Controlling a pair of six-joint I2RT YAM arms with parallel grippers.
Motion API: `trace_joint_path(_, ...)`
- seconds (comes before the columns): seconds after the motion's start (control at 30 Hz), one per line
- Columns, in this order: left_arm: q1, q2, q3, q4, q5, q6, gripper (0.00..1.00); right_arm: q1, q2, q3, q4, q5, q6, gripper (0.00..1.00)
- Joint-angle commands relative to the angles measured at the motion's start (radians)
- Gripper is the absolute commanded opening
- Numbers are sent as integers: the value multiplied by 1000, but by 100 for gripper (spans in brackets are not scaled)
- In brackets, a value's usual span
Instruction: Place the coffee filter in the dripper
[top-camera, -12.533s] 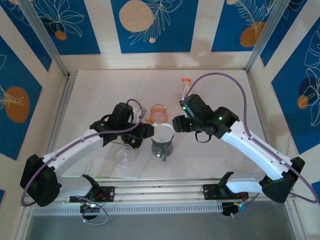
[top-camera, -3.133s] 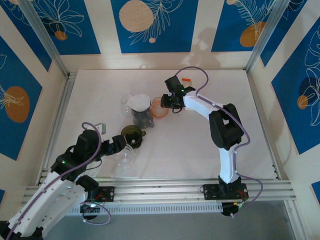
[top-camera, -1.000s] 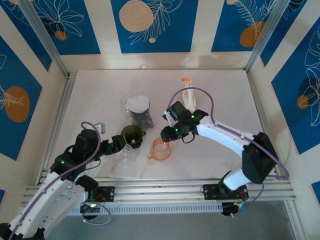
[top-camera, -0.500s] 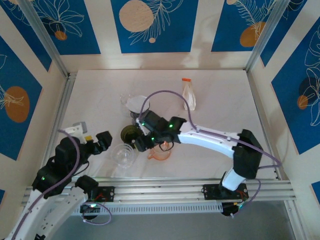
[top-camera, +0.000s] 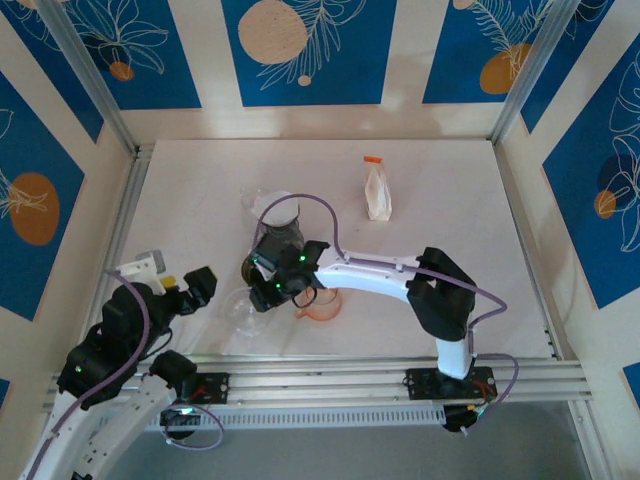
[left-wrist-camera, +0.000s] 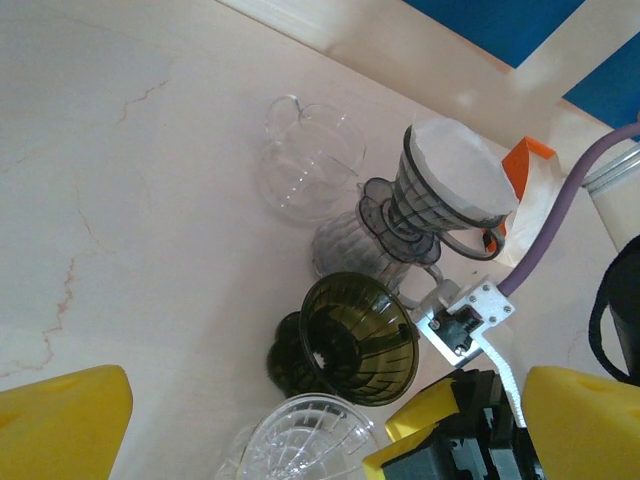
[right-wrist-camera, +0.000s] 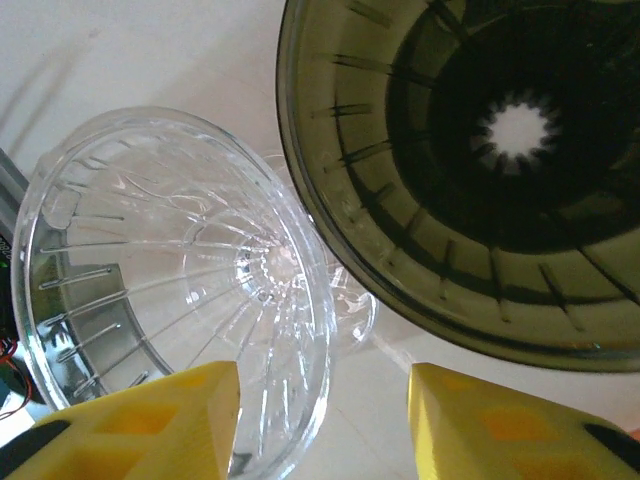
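Under everything, a white marbled table (top-camera: 450, 250). Stretched low across it from the right, the right arm (top-camera: 375, 272), ending at the olive dripper (left-wrist-camera: 358, 338). Bent up at the near left of the olive dripper, the left arm (top-camera: 105, 350).

Pointing at the olive dripper from the near left and clear of it, the left claw (top-camera: 197, 287): spread wide, gripping nothing. Just above the olive dripper's near-left edge, the right claw (right-wrist-camera: 325, 425): yellow fingers (right-wrist-camera: 150, 425) apart, clamped on nothing, with the rim of the clear dripper (right-wrist-camera: 170, 290) in the gap, close to one finger.

Well apart from the olive dripper, far behind and to its right, a plastic bag with an orange clip (top-camera: 377, 190). Beyond the olive dripper and slightly left, an upright clear glass jug (left-wrist-camera: 305, 170). Just behind the olive dripper, a grey ribbed dripper (left-wrist-camera: 425, 215) on a ribbed glass base (left-wrist-camera: 345, 242). Just beside the olive dripper on its near left, the clear dripper, mouth up. On the olive dripper's near right, an orange dripper (top-camera: 322, 305), partly hidden by the right arm.

Seated inside the grey ribbed dripper, so just behind the olive dripper, the coffee filter (left-wrist-camera: 455, 170): a white paper cone, mouth up.
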Motion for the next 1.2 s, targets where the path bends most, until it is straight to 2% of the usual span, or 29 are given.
trace_joint_path(0.0, 12, -5, -8, -15, -7, 2, 100, 9, 23, 30, -21, -59, 7, 44)
trace_joint_path(0.2, 11, -7, -15, -17, -4, -5, 100, 19, 23, 39, 2, -101, -17, 18)
trace_joint_path(0.37, 12, -6, -9, -14, -10, -1, 100, 12, -36, 35, 21, -130, -41, 4)
trace_joint_path(0.63, 11, -5, -15, 3, -15, 6, 100, -13, -212, 5, -58, -127, -51, 0)
trace_joint_path(0.77, 12, 2, -37, 38, 10, 3, 100, -41, -321, -15, -165, -115, -39, 0)
trace_joint_path(1.0, 12, 48, -96, 112, 70, -20, 100, -138, -474, -71, -383, -103, -2, 0)
trace_joint_path(1.17, 11, 54, -137, 158, 89, -40, 100, -235, -517, -116, -426, -136, -4, 0)
